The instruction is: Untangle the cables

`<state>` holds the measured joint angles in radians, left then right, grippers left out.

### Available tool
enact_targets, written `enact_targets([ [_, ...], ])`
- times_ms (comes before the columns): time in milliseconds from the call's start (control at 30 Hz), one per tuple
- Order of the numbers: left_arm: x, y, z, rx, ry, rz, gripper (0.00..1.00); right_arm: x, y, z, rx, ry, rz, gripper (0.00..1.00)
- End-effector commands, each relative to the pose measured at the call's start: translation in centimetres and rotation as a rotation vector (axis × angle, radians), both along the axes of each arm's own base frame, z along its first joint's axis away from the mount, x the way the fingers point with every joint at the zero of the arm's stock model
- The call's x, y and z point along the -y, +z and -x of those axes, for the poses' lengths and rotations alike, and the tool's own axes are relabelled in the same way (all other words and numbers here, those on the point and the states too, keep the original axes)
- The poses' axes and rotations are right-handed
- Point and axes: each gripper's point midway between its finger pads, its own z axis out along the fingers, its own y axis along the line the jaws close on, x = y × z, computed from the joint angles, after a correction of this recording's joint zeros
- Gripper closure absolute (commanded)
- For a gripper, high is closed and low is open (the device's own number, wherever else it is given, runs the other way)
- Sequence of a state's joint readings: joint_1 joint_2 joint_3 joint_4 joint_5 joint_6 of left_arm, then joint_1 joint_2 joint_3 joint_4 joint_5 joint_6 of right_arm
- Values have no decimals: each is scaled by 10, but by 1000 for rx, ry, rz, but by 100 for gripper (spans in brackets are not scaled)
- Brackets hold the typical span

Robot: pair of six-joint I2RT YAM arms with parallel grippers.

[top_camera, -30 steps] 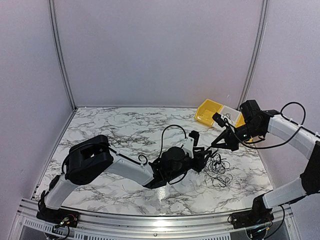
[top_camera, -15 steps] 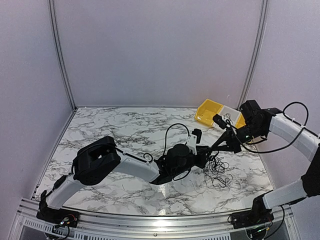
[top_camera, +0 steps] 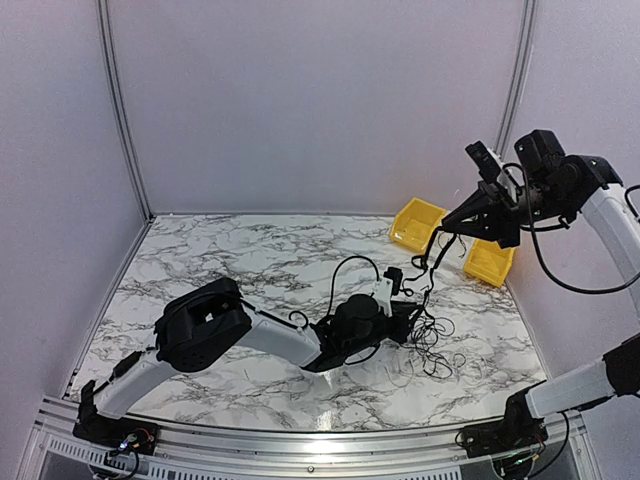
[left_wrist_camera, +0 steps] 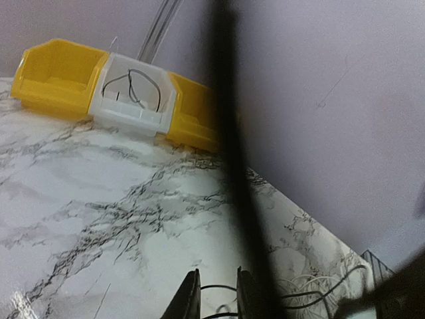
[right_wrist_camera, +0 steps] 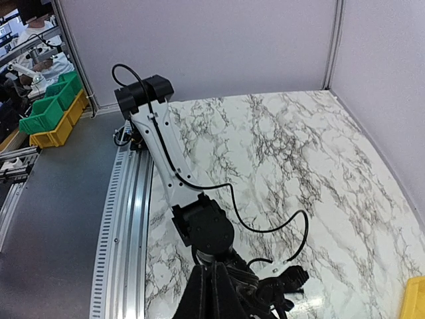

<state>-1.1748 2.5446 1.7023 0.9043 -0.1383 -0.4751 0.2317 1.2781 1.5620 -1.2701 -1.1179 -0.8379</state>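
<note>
Black fingertips of the right gripper [top_camera: 447, 224] are clenched on two lengths of cable, held high above the marble table [top_camera: 250, 260]. The lengths run down into the tangle of cables [top_camera: 432, 345] lying right of the table's centre. The left gripper [left_wrist_camera: 216, 296] sits low at the tangle's edge. We cannot tell whether its narrowly parted fingers pinch anything. One cable [left_wrist_camera: 133, 80] lies in the white bin [left_wrist_camera: 126, 113]. We judge the work partly done: the raised cable is not yet free, and most of the knot is unsorted.

Tangle of thin black cables [top_camera: 432, 345] on the white marble worktop [top_camera: 250, 260], right of centre, before two yellow plastic bins [left_wrist_camera: 56, 73]; a white plastic bin [left_wrist_camera: 133, 119] between them holds, seemingly, one wire [left_wrist_camera: 131, 73]
</note>
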Motion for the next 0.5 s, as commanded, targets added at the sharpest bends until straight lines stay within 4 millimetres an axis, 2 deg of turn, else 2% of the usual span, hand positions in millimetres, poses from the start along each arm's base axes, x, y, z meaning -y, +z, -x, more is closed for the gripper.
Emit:
enact_targets([
  [0,-5,-34,-3,-37,0,-62,79,-4,28,17,6,54,-61,100],
  [200,-9,-35,-2,-42,5,-64,80,-2,44,14,64,27,-55,100],
  [467,-15,-48,0,-66,11,-69,83,2,87,20,196,-26,-86,100],
])
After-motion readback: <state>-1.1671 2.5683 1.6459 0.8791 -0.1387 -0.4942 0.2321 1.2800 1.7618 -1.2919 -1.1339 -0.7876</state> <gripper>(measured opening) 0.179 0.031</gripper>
